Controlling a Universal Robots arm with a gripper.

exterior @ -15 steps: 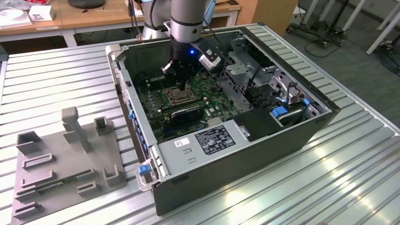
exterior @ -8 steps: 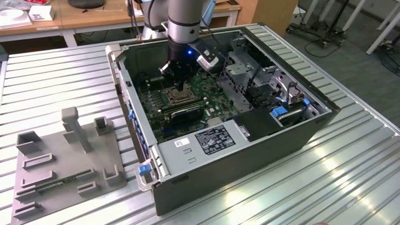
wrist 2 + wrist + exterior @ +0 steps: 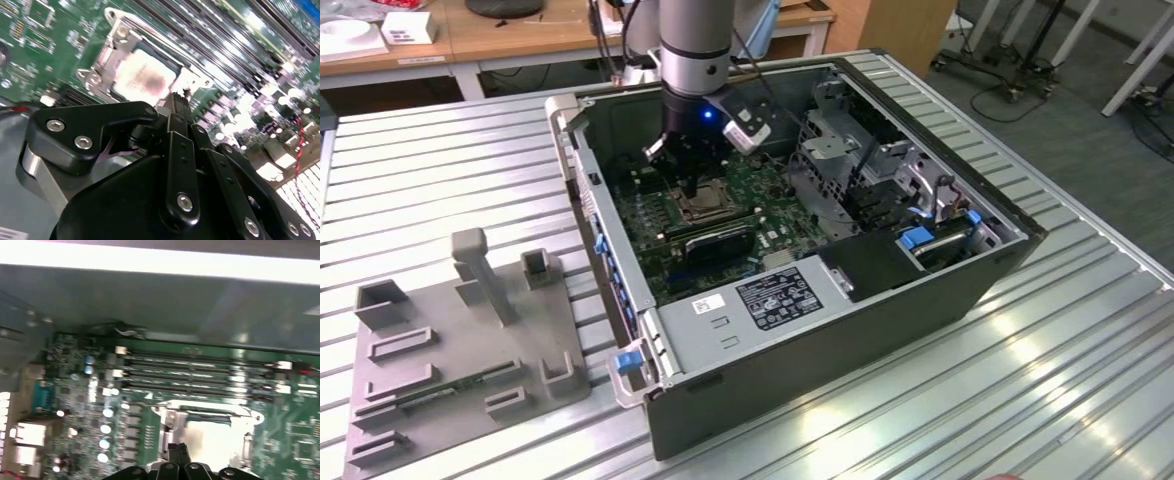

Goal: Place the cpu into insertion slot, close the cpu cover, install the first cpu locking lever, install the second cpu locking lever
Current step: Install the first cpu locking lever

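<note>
The cpu (image 3: 145,77) lies in the insertion slot (image 3: 707,203) on the green motherboard, its pale metal top (image 3: 210,435) showing in both wrist views. The silvery cpu cover (image 3: 102,60) lies flat around it as a frame (image 3: 172,417). A thin wire lever (image 3: 240,411) runs along the slot's side nearest the memory slots. My gripper (image 3: 691,185) hangs straight down into the case with its tips just over the slot's edge. Its black fingers (image 3: 178,100) are shut together, with nothing seen between the gripper's tips (image 3: 178,450).
Long memory slots (image 3: 200,372) run beside the socket. A black rectangular block (image 3: 720,243) sits next to the socket. Case walls (image 3: 854,330), the power supply (image 3: 767,298) and drive cages (image 3: 854,160) hem in the board. A grey fixture (image 3: 467,340) stands on the slatted table.
</note>
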